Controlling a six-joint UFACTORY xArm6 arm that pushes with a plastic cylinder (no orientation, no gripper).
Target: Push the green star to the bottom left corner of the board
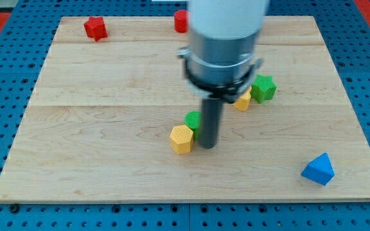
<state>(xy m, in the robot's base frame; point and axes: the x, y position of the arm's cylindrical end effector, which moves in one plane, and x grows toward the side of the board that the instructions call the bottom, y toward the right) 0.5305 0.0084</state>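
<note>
My tip [209,145] rests on wooden board [108,96] nr centre, touching a partly hidden green block [192,119], just right of yellow hexagon [181,138]. Green star [263,88] lies up-right of tip, beside yellow block [242,101]. No pincer; no legible writing.

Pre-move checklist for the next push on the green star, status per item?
1. Target identified: cannot tell. The green block at the view's right looks star-like; the small green block is partly hidden by the rod.
2. My tip located: ok, just right of the yellow hexagonal block.
3. Tip behind the star-like block: not ok, that block sits apart, up and right of it.
4. Path to the wooden board bottom left corner: not ok, the yellow hexagonal block is in the way.
5. Blue triangular block out of the path: ok.
</note>
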